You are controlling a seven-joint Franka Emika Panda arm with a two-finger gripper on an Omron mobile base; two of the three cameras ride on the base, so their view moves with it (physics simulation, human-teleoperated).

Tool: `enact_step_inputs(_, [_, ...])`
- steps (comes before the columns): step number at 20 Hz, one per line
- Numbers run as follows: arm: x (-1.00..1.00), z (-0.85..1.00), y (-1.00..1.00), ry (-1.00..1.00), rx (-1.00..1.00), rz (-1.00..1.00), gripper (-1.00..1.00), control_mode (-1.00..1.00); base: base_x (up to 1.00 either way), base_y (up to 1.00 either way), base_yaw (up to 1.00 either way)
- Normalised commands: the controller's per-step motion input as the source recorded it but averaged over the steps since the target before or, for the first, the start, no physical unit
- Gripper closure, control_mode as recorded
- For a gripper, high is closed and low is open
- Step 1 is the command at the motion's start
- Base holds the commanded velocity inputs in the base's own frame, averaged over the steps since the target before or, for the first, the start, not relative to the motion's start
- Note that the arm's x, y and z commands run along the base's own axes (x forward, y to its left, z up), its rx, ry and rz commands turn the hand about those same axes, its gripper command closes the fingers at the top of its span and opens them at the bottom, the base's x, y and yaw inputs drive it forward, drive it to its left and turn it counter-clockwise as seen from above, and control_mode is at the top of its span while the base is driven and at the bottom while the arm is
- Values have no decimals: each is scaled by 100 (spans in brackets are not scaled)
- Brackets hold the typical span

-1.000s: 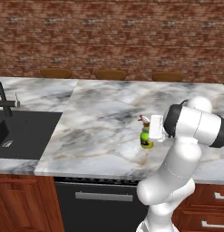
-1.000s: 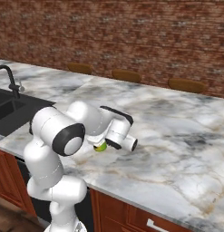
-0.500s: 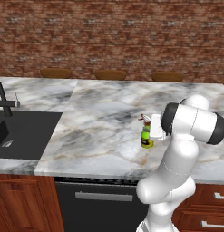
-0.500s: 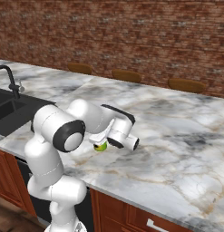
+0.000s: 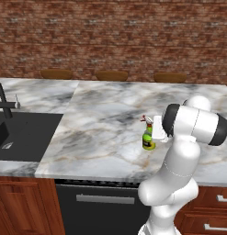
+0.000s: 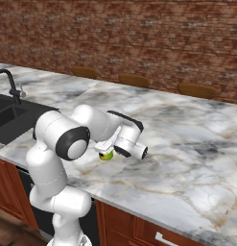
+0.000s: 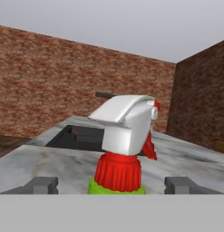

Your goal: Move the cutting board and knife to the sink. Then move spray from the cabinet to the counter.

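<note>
The spray (image 5: pixel 148 138), a green bottle with a whitish trigger and red tip, stands upright on the marble counter (image 5: pixel 101 124) near its front edge. My gripper (image 5: pixel 152 130) reaches in level from the right, its jaws open on either side of the bottle's neck. In the hand view the spray (image 7: pixel 124 136) rises between the fingertips (image 7: pixel 41 185), with a gap on each side, and my gripper (image 7: pixel 111 186) is open. From the right base view the spray (image 6: pixel 106 154) peeks out green beneath my gripper (image 6: pixel 107 148). The black sink (image 5: pixel 23 133) lies far left. Cutting board, knife and cabinet are out of view.
A black faucet (image 5: pixel 3 98) stands at the sink's back. A brick wall (image 5: pixel 113 41) backs the counter, with three brown chair tops (image 5: pixel 112 75) along its far edge. Reddish-brown drawer fronts (image 5: pixel 211 215) and a dark dishwasher panel (image 5: pixel 103 206) sit below the counter.
The jaws have opened off the spray, which now stands free on the counter. The arm has barely shifted.
</note>
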Motion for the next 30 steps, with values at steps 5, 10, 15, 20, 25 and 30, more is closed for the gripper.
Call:
enact_step_inputs(5, [0,0,-4,0,0,0,-100,-100,0,0,0])
enact_step_inputs(10, [0,0,-35,0,0,0,-100,-100,0,0,0])
enact_step_inputs(15, [-7,4,-54,0,0,0,-100,-100,0,0,0])
enact_step_inputs(20, [-19,1,-54,0,0,0,-100,-100,0,0,0])
enact_step_inputs(25, [-29,43,-54,0,9,-3,-100,-100,0,0,0])
enact_step_inputs(30, [-41,98,-2,-17,7,-9,-100,-100,0,0,0])
